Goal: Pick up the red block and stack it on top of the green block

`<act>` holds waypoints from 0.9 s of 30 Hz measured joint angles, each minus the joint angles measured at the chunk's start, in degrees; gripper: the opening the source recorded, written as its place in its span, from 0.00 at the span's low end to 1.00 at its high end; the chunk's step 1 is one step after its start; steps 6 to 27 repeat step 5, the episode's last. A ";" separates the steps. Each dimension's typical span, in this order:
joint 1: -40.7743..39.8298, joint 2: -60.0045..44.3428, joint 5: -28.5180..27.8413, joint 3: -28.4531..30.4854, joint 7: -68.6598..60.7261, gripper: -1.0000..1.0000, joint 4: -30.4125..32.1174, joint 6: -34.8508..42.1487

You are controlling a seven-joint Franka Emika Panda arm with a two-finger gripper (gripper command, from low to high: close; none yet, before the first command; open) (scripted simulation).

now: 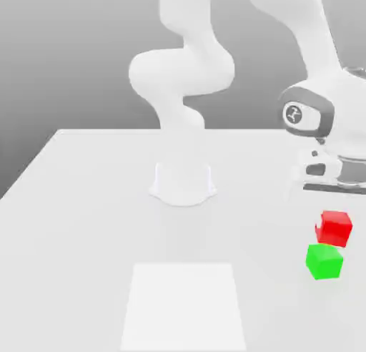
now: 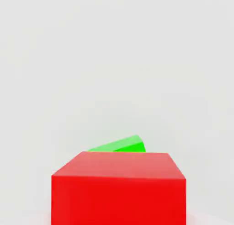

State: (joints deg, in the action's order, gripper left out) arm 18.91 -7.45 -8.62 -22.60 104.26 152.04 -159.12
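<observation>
Red block (image 1: 334, 227): small matte cube, bright red, held in gripper above white table (image 1: 86, 222) at exterior view's right, just behind green block (image 1: 324, 261), edges near or touching. Green block same size, matte, slightly rotated. Hand view: red block (image 2: 119, 187) close, green block (image 2: 121, 144) peeking beyond.

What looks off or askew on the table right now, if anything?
Nothing looks damaged or spilled. The red block is held up in the gripper and the green block rests on the table, close together near the exterior view's right edge. Their faces are not lined up, the green one sitting turned relative to the red. The stack is not yet made.
</observation>
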 joint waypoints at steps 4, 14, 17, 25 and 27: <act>1.36 -3.36 -3.79 2.05 2.72 1.00 -0.03 -2.83; 1.36 -3.36 -3.79 2.05 2.72 1.00 -0.03 -2.83; 1.36 -3.36 -3.79 2.05 2.72 1.00 -0.03 -2.83; 1.36 -3.36 -3.79 2.05 2.72 1.00 -0.03 -2.83; 1.36 -3.36 -3.79 2.05 2.72 1.00 -0.03 -2.83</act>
